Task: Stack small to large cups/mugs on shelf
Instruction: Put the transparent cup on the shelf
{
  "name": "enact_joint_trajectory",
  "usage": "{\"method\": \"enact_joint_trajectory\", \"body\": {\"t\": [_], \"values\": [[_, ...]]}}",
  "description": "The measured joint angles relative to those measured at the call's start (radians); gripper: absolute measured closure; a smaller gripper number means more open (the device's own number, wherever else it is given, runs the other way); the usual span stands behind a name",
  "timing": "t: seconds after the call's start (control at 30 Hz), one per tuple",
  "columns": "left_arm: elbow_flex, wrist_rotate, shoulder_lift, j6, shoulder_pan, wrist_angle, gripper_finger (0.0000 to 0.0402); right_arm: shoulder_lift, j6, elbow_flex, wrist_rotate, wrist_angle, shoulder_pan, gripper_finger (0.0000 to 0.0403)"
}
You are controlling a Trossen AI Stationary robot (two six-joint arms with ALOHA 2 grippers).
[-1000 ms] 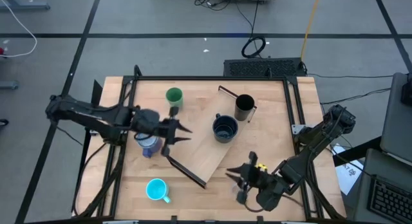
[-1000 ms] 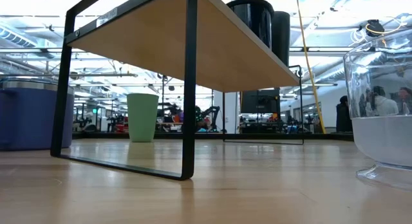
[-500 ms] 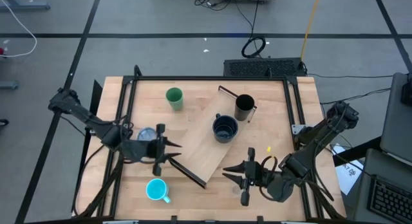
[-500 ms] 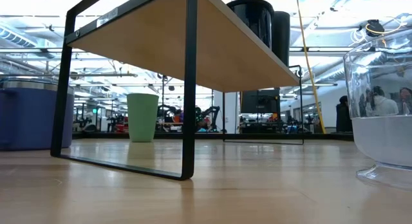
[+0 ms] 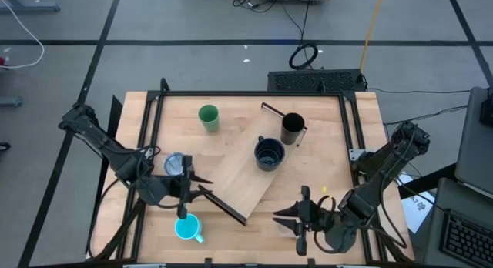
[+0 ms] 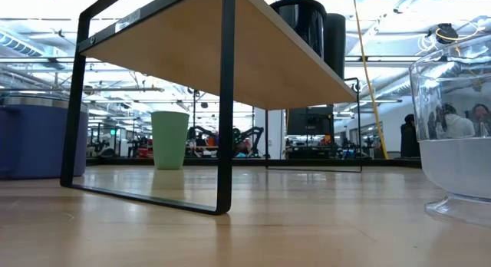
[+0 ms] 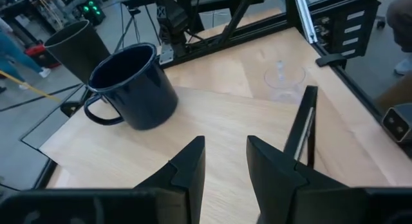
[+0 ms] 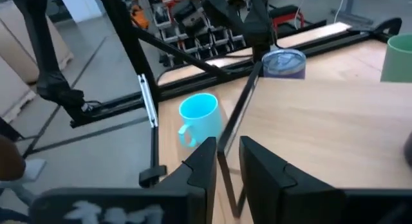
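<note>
Cups first, reckoned from your long light-wood shelf board with dark metal brackets (image 5: 248, 166), which lies diagonally on the table (image 5: 339, 137). Nearest you, the cyan handled mug (image 5: 187, 227) stands off the shelf's near-left bracket, and the tiny clear cup (image 7: 283, 78) sits beyond its near end. Your left end effector (image 5: 202, 193) hovers at that near-left bracket, fingers slightly parted, gripping nothing. Your right end effector (image 5: 286, 218) hangs off the near end, narrowly parted, also empty. The blue-purple mug (image 5: 177, 165) stands left of the shelf. On the shelf stand the wide black mug (image 5: 269, 154) and, farther, the tall black cup (image 5: 292, 128). The green tumbler (image 5: 208, 116) is beyond, off its far-left side.
</note>
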Motion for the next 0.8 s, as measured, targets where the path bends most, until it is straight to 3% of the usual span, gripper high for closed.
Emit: {"method": "enact_joint_trajectory", "body": {"t": [0.2, 0.4, 0.8], "values": [[0.000, -0.039, 0.000, -0.006, -0.023, 0.002, 0.0284, 0.000, 0.013, 0.000, -0.130, -0.062, -0.009, 0.0346], [0.000, -0.076, 0.000, -0.002, -0.040, 0.002, 0.0284, 0.000, -0.008, 0.000, -0.045, -0.051, -0.004, 0.0346], [-0.059, -0.098, 0.002, 0.044, -0.027, 0.073, 0.0284, 0.000, -0.077, 0.000, -0.042, -0.058, -0.053, 0.0346]]}}
